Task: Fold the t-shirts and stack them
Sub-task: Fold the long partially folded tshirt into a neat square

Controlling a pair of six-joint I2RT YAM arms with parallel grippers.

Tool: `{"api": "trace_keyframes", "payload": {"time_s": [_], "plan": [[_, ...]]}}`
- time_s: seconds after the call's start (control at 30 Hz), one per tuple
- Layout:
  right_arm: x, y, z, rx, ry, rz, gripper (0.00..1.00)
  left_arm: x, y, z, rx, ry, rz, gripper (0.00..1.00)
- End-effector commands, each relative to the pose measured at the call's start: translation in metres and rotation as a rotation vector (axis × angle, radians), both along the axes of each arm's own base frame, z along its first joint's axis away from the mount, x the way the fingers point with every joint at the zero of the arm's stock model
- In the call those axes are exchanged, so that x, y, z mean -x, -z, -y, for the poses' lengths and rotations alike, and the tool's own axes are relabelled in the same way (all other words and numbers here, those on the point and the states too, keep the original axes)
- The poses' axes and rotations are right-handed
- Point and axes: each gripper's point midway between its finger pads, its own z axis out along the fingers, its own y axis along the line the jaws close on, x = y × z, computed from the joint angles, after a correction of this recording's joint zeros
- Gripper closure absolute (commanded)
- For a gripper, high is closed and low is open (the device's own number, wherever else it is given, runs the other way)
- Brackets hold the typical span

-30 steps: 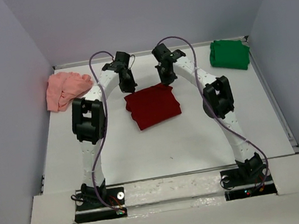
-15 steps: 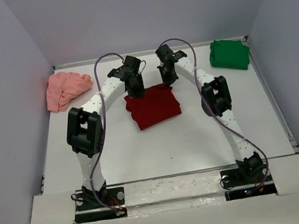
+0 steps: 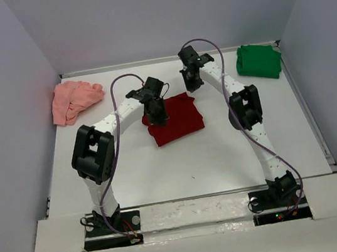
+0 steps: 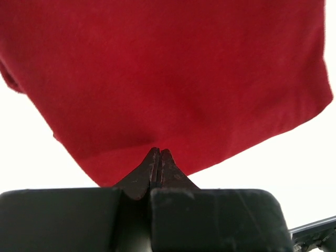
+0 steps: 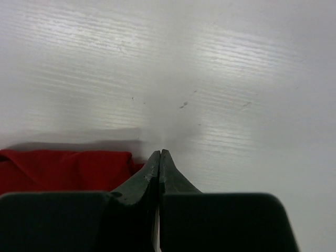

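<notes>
Dark red t-shirt [image 3: 177, 121]: folded to a rough rectangle, lying flat at the middle of the white surface [image 3: 224, 156].
Bright green t-shirt [image 3: 259, 61]: compact bundle, far right corner.
Salmon-pink t-shirt [image 3: 74, 99]: crumpled heap, far left side, well apart from the others.
Left hand [image 3: 157, 112]: clenched, nothing between its fingers, tips over the left part of the red cloth.
Right hand [image 3: 192, 83]: clenched, empty, over bare surface just beyond the red shirt's far edge.

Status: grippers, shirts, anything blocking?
Left gripper shut, empty, over dark red t-shirt. Right gripper shut, empty, past its far edge. Green t-shirt far right, pink t-shirt crumpled far left. Nothing blocking.
</notes>
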Motion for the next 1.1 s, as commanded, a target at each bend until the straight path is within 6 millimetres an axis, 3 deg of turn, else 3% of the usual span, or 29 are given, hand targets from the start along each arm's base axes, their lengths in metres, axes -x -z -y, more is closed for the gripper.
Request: {"api": "trace_keyframes", "payload": {"time_s": [0.0,0.13,0.17,0.27,0.3,0.53,1.07], "plan": [[-0.021,-0.101,0.009,-0.043,0.014,0.211,1.0,0.002,-0.023,-0.001,0.037,-0.014,0.06,1.0],[-0.002,-0.131,0.001,-0.131,-0.003,0.205,1.0,0.004,-0.018,0.0,0.041,-0.011,0.052,1.0],[0.008,-0.121,-0.004,-0.157,-0.022,0.158,1.0,0.005,-0.017,0.002,0.045,-0.009,0.051,1.0],[0.018,-0.118,-0.005,-0.181,-0.013,0.137,1.0,0.005,-0.017,0.004,0.05,-0.008,0.052,1.0],[0.028,-0.105,-0.011,-0.189,-0.036,0.096,1.0,0.006,-0.017,0.005,0.05,-0.005,0.051,1.0],[0.052,-0.086,-0.031,-0.192,-0.071,0.031,1.0,0.006,-0.014,0.007,0.046,-0.005,0.044,1.0],[0.049,-0.065,-0.041,-0.161,-0.077,-0.012,1.0,0.008,0.025,0.014,0.021,-0.006,-0.045,1.0]]}}
